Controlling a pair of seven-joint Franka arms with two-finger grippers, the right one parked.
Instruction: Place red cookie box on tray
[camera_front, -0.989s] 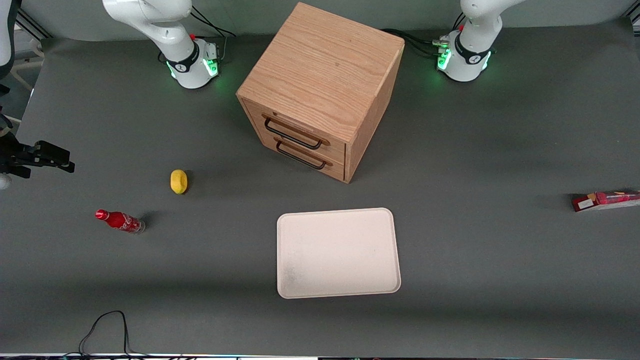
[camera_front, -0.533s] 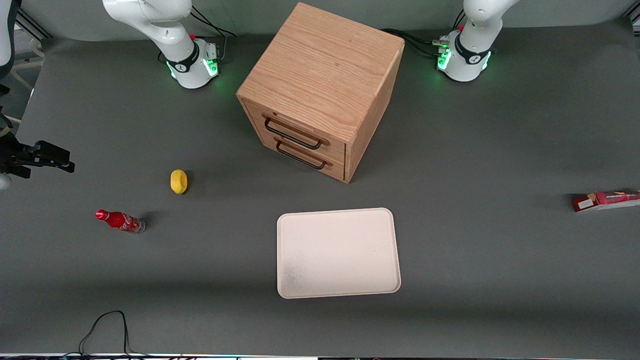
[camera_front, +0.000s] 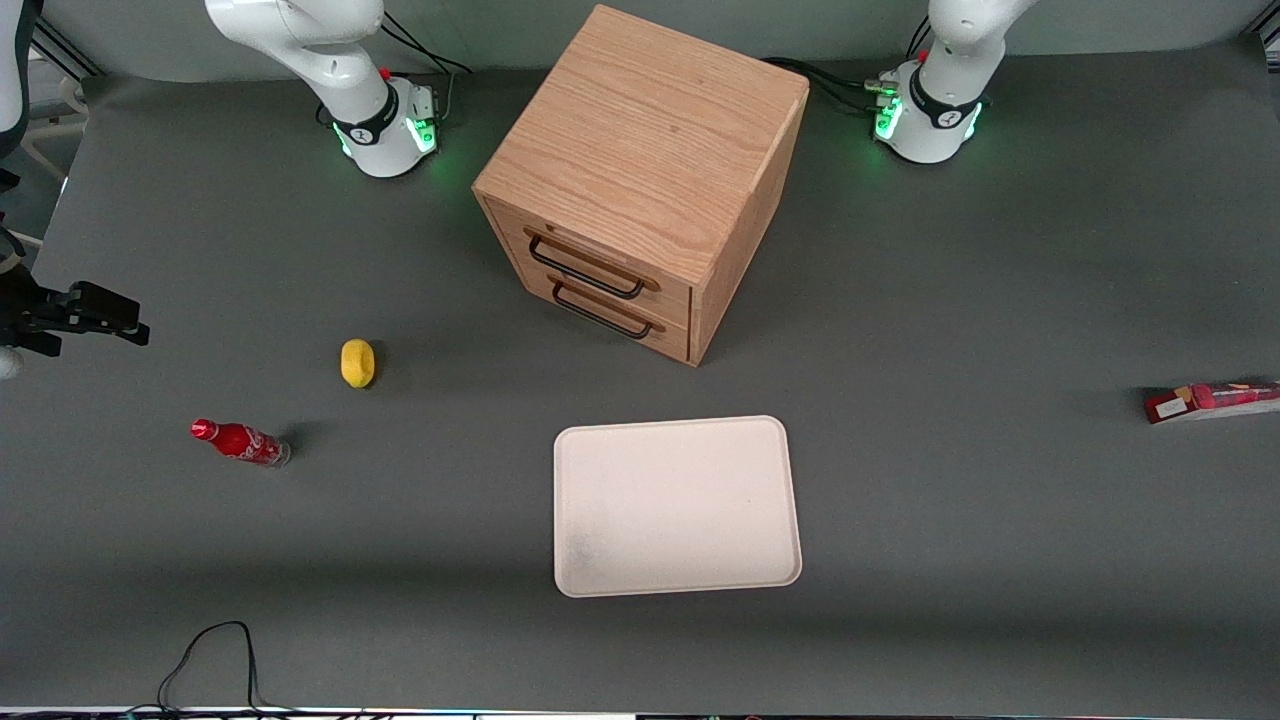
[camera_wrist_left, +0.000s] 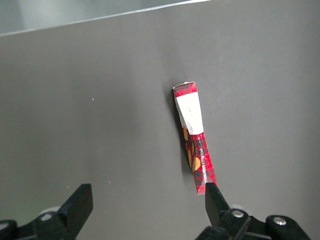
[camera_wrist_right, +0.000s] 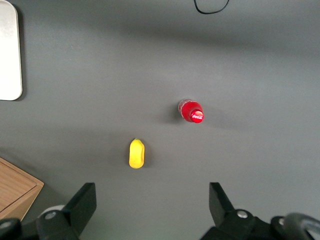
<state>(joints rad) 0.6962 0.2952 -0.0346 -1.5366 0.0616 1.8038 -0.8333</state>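
The red cookie box (camera_front: 1213, 400) lies flat on the gray table (camera_front: 1000, 300) at the working arm's end, well apart from the tray (camera_front: 677, 505). In the wrist view the box (camera_wrist_left: 194, 136) shows its white patch at one end and small orange marks along its middle.

The left gripper (camera_wrist_left: 147, 202) hovers above the table with its 2 fingers (camera_wrist_left: 77, 205) spread wide and nothing between them; 1 fingertip overlaps the box's near end in the wrist view, but is high above it.

The tray is bare and lies in front of the wooden cabinet (camera_front: 640, 180) with its 2 drawers. Toward the parked arm's end of the table are a yellow lemon (camera_front: 357, 362) and a small red bottle (camera_front: 240, 442).
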